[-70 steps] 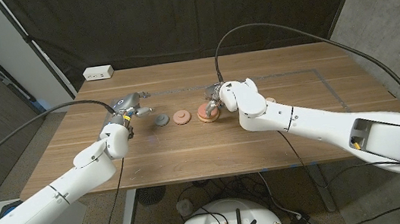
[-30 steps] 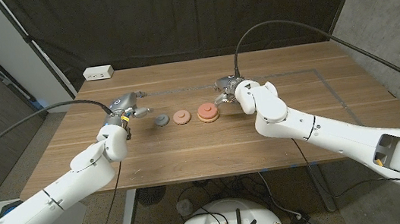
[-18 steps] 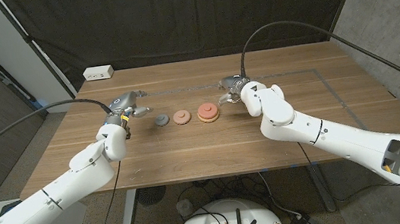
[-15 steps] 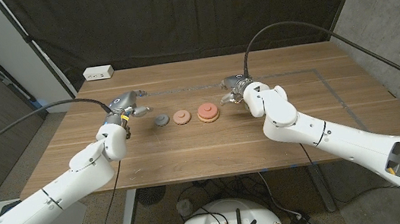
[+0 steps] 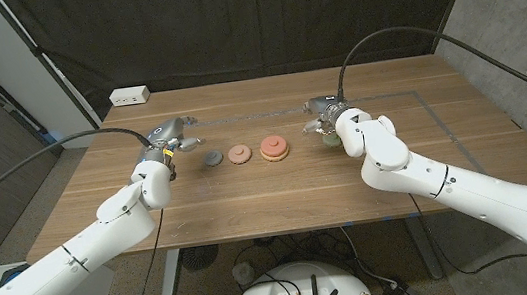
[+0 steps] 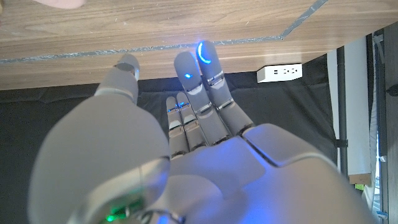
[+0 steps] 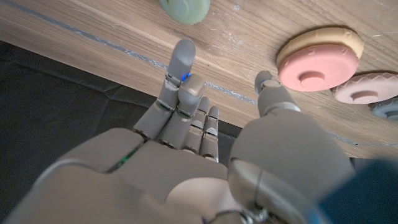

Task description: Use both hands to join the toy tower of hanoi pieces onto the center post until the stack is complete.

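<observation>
- Right hand (image 5: 328, 115) hovers with fingers apart, gripping nothing; a green disc (image 7: 185, 9) lies just past its fingertips, toward the surface's near edge.
- That disc looks to be the nearest loose piece, though it's cropped in the wrist view.
- Mid-surface, a row runs left to right: grey disc (image 5: 212, 158), pink disc (image 5: 238, 154), then the stacked base (image 5: 275, 147).
- Left hand (image 5: 169, 136) waits beside the grey disc, fingers extended, holding nothing.

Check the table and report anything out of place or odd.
Nothing is spilled or damaged. The pieces are scattered rather than stacked: a grey piece, a pink piece and a red piece on a tan base sit in a row, and a green piece lies apart near the right hand.
</observation>
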Robot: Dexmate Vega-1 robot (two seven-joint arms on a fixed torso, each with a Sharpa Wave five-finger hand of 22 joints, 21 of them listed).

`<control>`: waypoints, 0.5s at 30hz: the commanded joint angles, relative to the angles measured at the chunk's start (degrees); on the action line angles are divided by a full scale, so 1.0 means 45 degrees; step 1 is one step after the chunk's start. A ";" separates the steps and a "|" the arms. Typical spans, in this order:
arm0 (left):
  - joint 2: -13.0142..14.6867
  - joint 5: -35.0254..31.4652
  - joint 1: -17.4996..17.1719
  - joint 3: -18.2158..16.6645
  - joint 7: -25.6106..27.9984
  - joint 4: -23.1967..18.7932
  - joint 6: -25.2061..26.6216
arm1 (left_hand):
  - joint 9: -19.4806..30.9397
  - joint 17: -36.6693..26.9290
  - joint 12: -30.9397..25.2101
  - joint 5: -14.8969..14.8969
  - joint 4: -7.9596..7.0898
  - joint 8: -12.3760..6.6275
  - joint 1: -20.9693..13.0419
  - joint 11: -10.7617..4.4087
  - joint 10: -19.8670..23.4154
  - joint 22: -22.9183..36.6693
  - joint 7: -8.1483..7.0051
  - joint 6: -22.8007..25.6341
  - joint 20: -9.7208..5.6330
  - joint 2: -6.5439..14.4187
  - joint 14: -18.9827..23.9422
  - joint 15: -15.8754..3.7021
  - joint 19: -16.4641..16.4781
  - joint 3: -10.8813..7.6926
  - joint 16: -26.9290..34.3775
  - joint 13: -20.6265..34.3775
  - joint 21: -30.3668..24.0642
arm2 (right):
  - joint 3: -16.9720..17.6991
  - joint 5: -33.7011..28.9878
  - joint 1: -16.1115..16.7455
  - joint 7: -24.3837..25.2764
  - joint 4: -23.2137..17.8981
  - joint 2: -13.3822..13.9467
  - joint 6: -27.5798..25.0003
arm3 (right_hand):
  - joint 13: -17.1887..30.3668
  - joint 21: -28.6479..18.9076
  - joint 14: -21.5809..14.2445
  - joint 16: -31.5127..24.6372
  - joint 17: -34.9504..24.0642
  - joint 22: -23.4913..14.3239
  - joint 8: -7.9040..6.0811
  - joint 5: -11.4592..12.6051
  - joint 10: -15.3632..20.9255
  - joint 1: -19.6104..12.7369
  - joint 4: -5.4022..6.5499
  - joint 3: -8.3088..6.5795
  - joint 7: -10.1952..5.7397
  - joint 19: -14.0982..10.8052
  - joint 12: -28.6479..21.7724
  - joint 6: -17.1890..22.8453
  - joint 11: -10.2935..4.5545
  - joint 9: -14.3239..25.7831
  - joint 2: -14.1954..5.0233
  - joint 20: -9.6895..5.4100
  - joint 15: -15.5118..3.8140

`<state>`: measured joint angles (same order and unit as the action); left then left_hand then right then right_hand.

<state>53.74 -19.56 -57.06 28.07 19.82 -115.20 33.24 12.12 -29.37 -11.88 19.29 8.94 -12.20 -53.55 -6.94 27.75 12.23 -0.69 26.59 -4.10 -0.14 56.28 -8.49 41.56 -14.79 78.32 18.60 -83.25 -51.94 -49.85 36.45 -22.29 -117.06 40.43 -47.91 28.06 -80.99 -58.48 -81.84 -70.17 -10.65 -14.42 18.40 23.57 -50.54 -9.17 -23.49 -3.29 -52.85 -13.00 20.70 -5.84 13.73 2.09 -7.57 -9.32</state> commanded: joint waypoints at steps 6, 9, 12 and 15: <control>0.0314 0.0552 -0.0370 -0.0525 -0.0214 -0.0252 -0.0219 | 0.0020 0.0001 -0.0004 0.0095 0.0036 0.0052 0.0069 0.0211 0.0037 0.0013 0.0179 -0.0031 -0.1699 0.0010 -0.0004 -0.0915 -0.0040 -0.0096 0.0051 0.0039 -0.0125 | 0.0572 0.0238 0.0776 0.1128 0.0036 0.0278 -0.0511 | 0.0093 -0.0067 -0.0162 -0.0169 -0.0057 -0.0057 -0.0056 0.0069 0.0035 -0.0152 -0.0024 -0.0085 -0.0018 -0.0146 0.0000 0.0092 -0.0020 0.0050 -0.0011 -0.1109 -0.0697; 0.0392 0.0520 -0.0396 -0.0548 -0.0218 -0.0294 -0.0139 | 0.0020 -0.0009 -0.0005 0.0096 0.0034 0.0051 0.0074 0.0202 0.0036 0.0001 0.0184 -0.0028 -0.1698 0.0005 -0.0003 -0.0915 -0.0051 -0.0098 0.0060 0.0042 -0.0135 | 0.0691 0.0277 0.0962 0.1434 -0.0041 0.0366 -0.0639 | 0.0107 -0.0073 -0.0130 -0.0144 -0.0020 -0.0061 -0.0073 0.0069 0.0026 -0.0156 -0.0025 -0.0092 -0.0018 -0.0156 0.0004 0.0147 -0.0008 0.0054 0.0004 -0.1110 -0.0698; 0.0389 0.0492 -0.0361 -0.0542 -0.0181 -0.0288 -0.0154 | 0.0019 0.0005 -0.0001 0.0097 0.0029 0.0058 0.0085 0.0191 0.0021 -0.0010 0.0181 -0.0044 -0.1696 0.0002 -0.0020 -0.0915 -0.0063 -0.0097 0.0047 0.0048 -0.0144 | 0.0891 0.0464 0.1198 0.1806 -0.0142 0.0475 -0.0647 | 0.0123 -0.0064 -0.0144 -0.0167 -0.0032 -0.0051 -0.0108 0.0067 0.0004 -0.0156 -0.0026 -0.0097 -0.0031 -0.0150 0.0014 0.0249 -0.0065 0.0058 0.0025 -0.1109 -0.0698; 0.0345 0.0472 -0.0228 -0.0470 -0.0235 -0.0229 -0.0221 | 0.0017 0.0001 0.0005 0.0097 0.0023 0.0064 0.0098 0.0130 -0.0004 -0.0022 0.0191 -0.0055 -0.1694 -0.0004 -0.0019 -0.0915 -0.0079 -0.0095 0.0054 0.0055 -0.0153 | 0.0932 0.0582 0.1243 0.1927 -0.0153 0.0630 -0.0540 | 0.0154 -0.0065 -0.0155 -0.0199 -0.0045 -0.0055 -0.0181 0.0059 -0.0027 -0.0138 -0.0016 -0.0101 -0.0077 -0.0148 0.0028 0.0466 -0.0144 0.0065 0.0061 -0.1110 -0.0694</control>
<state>54.78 -17.72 -58.21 26.39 19.11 -116.06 32.52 12.12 -29.20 -11.87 19.52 8.94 -12.20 -53.55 -6.43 27.84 11.99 -0.40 26.29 -4.10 -0.14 56.28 -8.49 41.56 -14.79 78.31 18.73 -83.68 -49.35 -48.81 39.94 -17.22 -117.19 41.79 -49.99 28.57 -80.99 -58.47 -82.46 -70.16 -10.76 -14.87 18.40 23.54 -50.54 -9.16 -23.48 -3.32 -53.06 -13.00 21.76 -5.85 13.72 2.09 -7.36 -9.32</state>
